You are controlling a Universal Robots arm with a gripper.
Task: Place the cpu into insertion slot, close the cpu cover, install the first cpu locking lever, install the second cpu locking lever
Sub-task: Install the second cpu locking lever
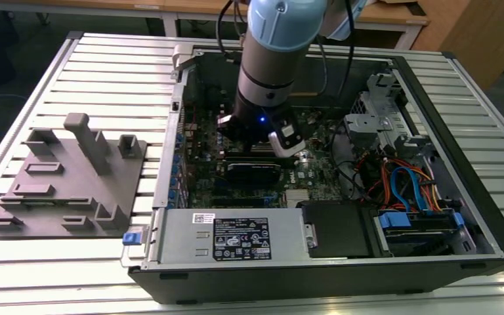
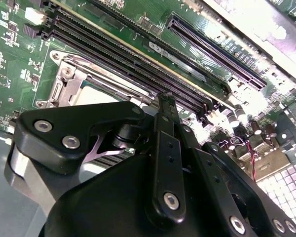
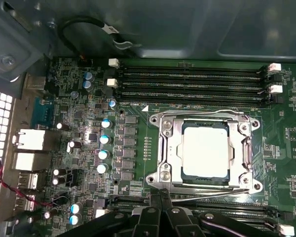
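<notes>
The cpu, a flat silver-grey square, lies in the socket on the green motherboard. The cpu cover, a silvery frame, lies flat around it. One thin wire locking lever runs along the socket's side nearest the memory slots. The other locking lever runs along the opposite side. My gripper is shut, its black fingertips together right at one end of that second lever; whether they touch it I cannot tell. In the second wrist view the gripper hangs over the socket's corner. In the exterior view the arm reaches down into the open computer case.
Black memory slots run beside the socket, with capacitors and rear ports further off. The case holds a power supply, drive bays and cable bundles. A grey fixture plate sits on the table at the exterior view's left.
</notes>
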